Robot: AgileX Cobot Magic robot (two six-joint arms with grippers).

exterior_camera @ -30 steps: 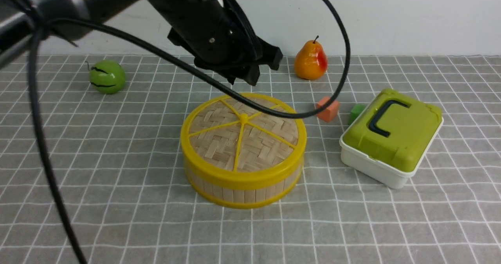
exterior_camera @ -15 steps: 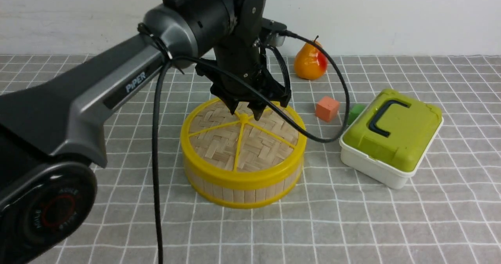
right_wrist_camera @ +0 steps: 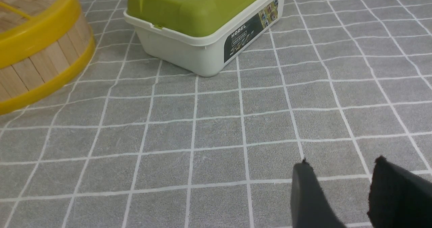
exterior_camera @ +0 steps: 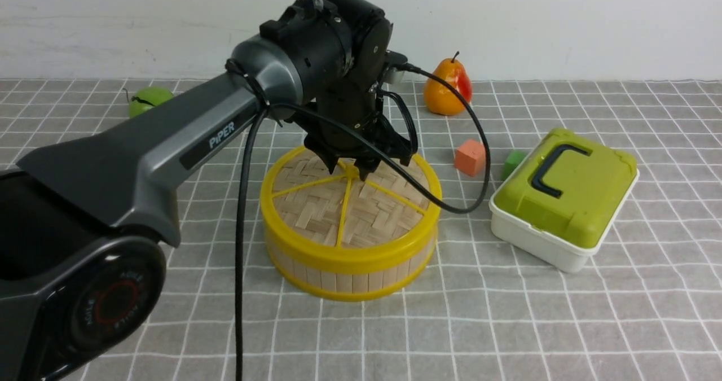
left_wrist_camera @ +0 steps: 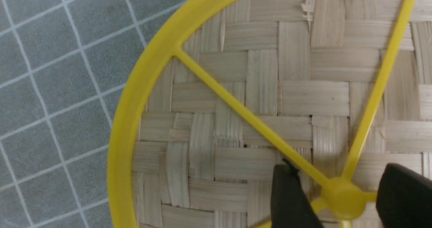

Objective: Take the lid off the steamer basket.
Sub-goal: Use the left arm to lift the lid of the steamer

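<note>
We find the lid seated on the steamer basket. The left gripper stands open, jaws straddling the centre knob. Grasp step in hand; next, we judge, close and lift straight.

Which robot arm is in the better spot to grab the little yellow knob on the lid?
Left. The left gripper is open right over the lid, one finger on each side of the knob. The right gripper hangs over the cloth, off to the side of the steamer basket.
</note>
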